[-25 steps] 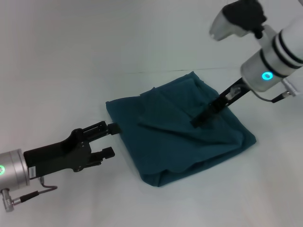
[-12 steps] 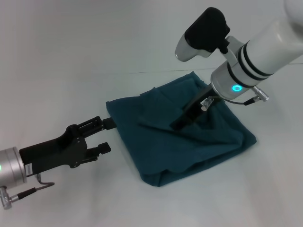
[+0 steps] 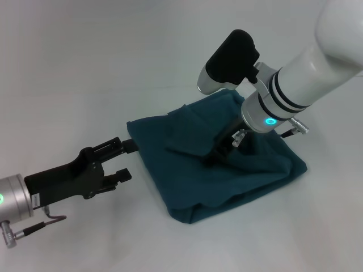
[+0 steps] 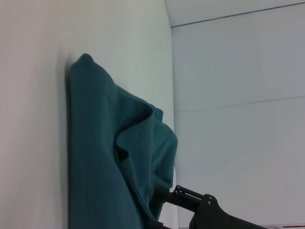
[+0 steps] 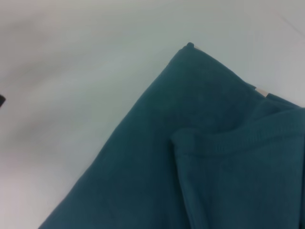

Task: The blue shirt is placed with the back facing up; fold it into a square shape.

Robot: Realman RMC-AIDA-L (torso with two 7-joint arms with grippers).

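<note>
so my right end effector (image 3: 211,156) just slid further in across the blue shirt (image 3: 187,181) bunched on the table (image 3: 68,68), can't tell its grip, left end effector (image 3: 126,160) spread apart beside it, fold's nearly square.

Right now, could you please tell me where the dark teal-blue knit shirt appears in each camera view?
Head view: dark teal-blue knit shirt, folded, at centre under the right gripper.
Left wrist view: it fills the left-centre.
Right wrist view: it fills the lower right.
Shared landmark: the raised fold.
</note>
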